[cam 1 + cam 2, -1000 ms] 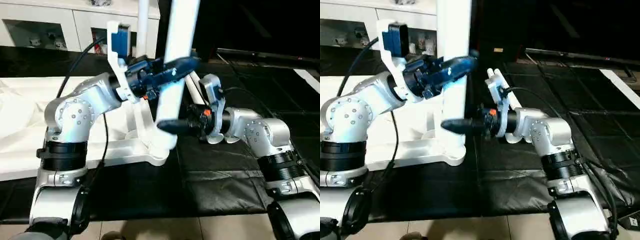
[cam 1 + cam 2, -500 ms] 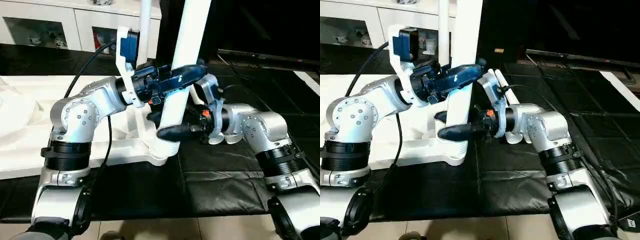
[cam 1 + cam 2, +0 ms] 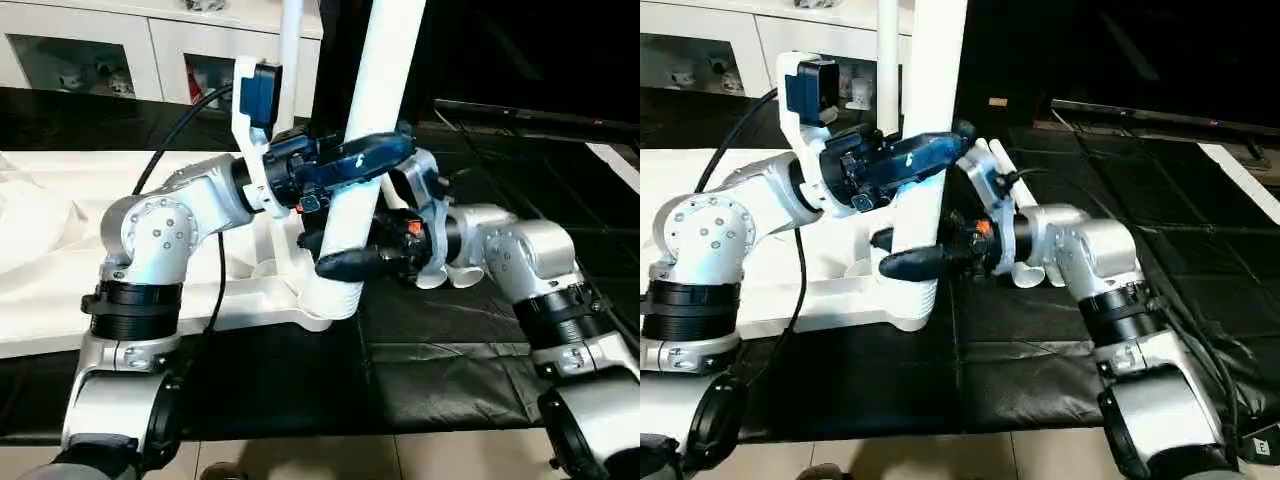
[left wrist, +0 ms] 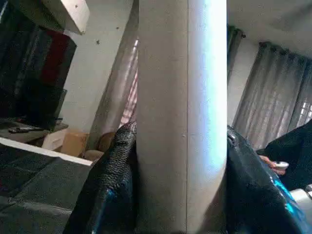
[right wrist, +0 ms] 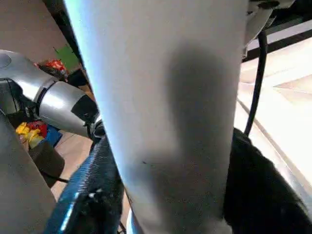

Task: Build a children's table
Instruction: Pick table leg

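Observation:
The children's table lies upside down: its white top [image 3: 235, 300] rests on the black-covered work table with a corner socket [image 3: 322, 308] nearest me. A thick white leg [image 3: 385, 70] stands in that socket, leaning slightly right. My left gripper [image 3: 380, 155] is shut on the leg at mid-height, a finger [image 4: 114, 185] pressing on each side of it. Lower down, my right gripper [image 3: 325, 250] reaches in from the right and is shut on the same leg [image 5: 165, 97], with one black finger [image 3: 345, 265] across its front. A second leg [image 3: 290, 40] stands upright at a far corner.
A white cabinet with glass doors [image 3: 90, 50] runs along the back. A black mat [image 3: 440, 350] covers the work table under my right arm, and a white sheet [image 3: 40, 230] lies at the left. A person's hand [image 4: 273, 163] is visible in the left wrist view.
My right gripper's fingers have closed in onto the lower part of the leg. The left gripper has kept its hold, and the leg's foot has settled over the near corner socket.

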